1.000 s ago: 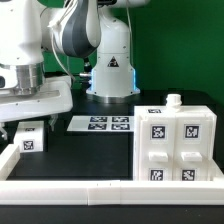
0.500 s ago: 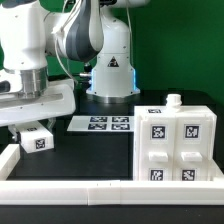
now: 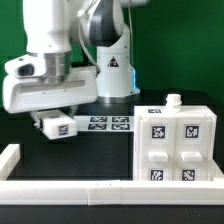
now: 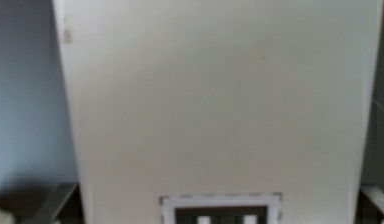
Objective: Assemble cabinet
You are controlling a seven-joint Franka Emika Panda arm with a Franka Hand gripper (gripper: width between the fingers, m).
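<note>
The cabinet [image 3: 180, 146] is a white box with black-and-white tags on its front and top, standing at the exterior view's right. It has a small white knob on top. My gripper [image 3: 55, 119] is shut on a small tagged white drawer block [image 3: 56, 126] and holds it above the black table, left of the cabinet. In the wrist view the block [image 4: 215, 110] fills almost the whole picture, with a tag at its near end. My gripper [image 4: 215, 208] clamps it from both sides, and the fingers barely show at the picture's edges.
The marker board [image 3: 108, 123] lies flat on the table behind the held block. A low white border wall [image 3: 100, 189] runs along the front and up the left side [image 3: 10, 158]. The arm's base [image 3: 112, 70] stands at the back.
The gripper has lifted the drawer block off the table at the left and carried it up and toward the exterior view's right. The cabinet has not moved.
</note>
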